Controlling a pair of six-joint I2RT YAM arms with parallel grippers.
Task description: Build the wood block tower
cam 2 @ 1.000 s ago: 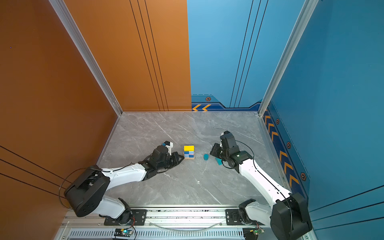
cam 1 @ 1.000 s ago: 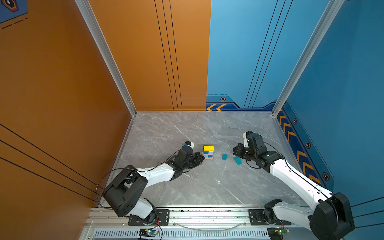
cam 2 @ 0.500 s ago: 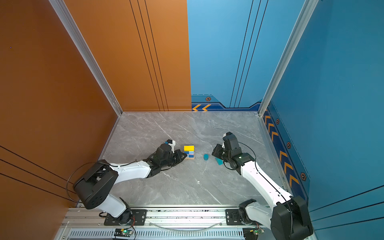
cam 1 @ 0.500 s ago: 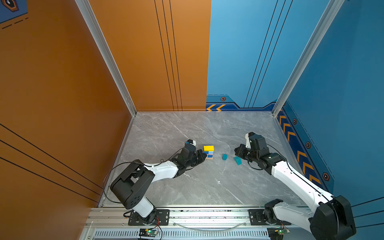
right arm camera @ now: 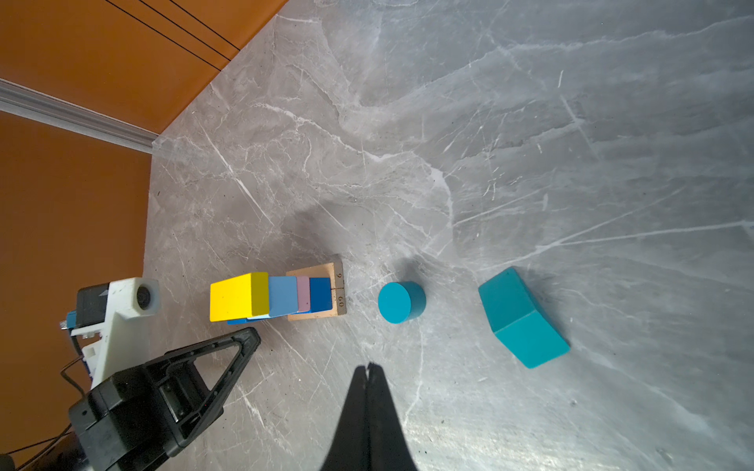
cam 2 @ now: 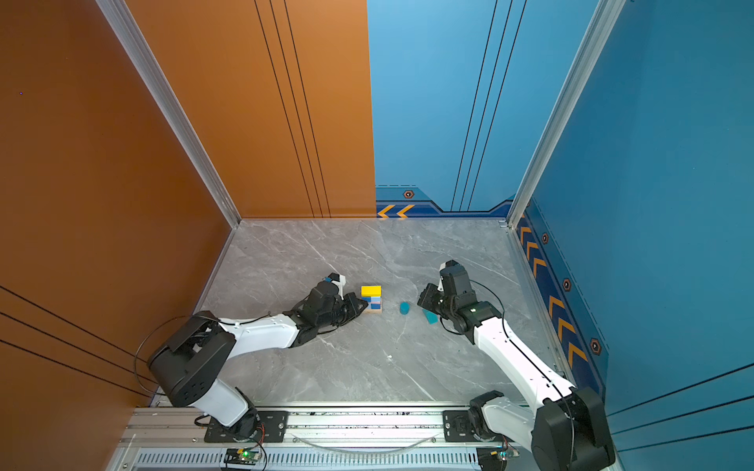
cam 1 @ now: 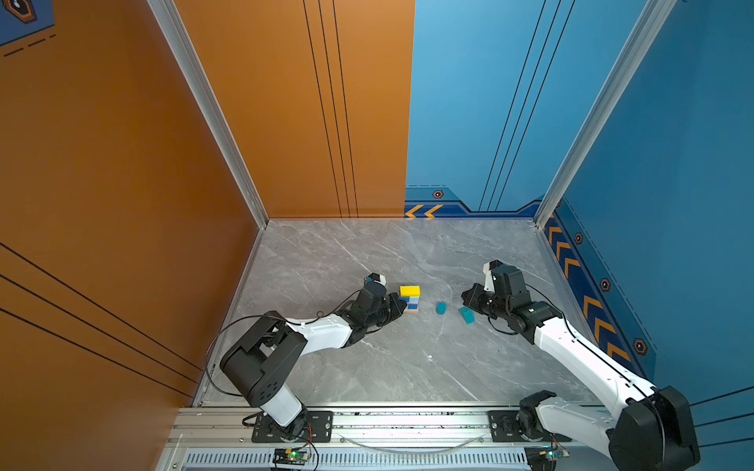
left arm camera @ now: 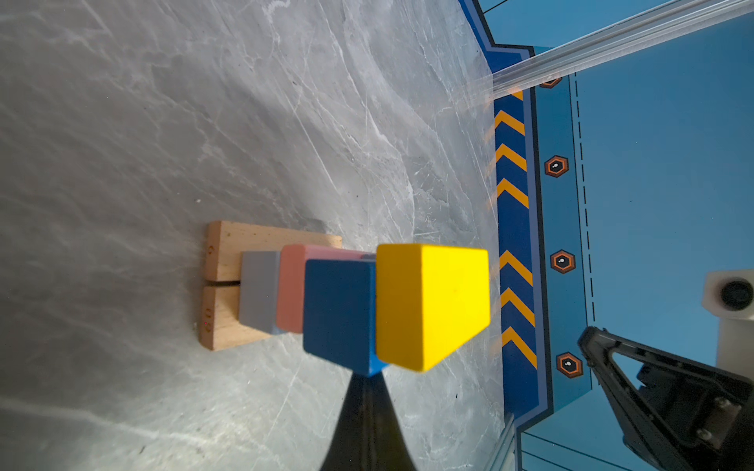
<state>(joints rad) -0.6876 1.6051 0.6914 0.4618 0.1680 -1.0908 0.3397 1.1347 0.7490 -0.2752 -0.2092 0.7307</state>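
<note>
The painted wood-block tower [cam 1: 409, 301], capped by a yellow block [cam 1: 409, 290], stands mid-desk, its layers slightly offset, so likely tippy. The teal wooden cylinder [right arm camera: 402, 301] and teal wooden prism [right arm camera: 522, 318] lie beside it: light, stiff, smooth, probably slippery; pinch the prism's flat end faces. The left hand [left arm camera: 364, 383], near the tower, and the right hand [right arm camera: 369, 369] are closed, empty. The grey marble desk [cam 1: 367, 253] is hard and bare; the orange wall [cam 1: 122, 163] and blue wall [cam 1: 673, 163] stand well apart.

Grey marble tabletop [cam 1: 367, 367], paired tan planks [left arm camera: 228, 244], teal cylinder [right arm camera: 398, 301], teal prism [right arm camera: 518, 318] seemingly toppled
</note>
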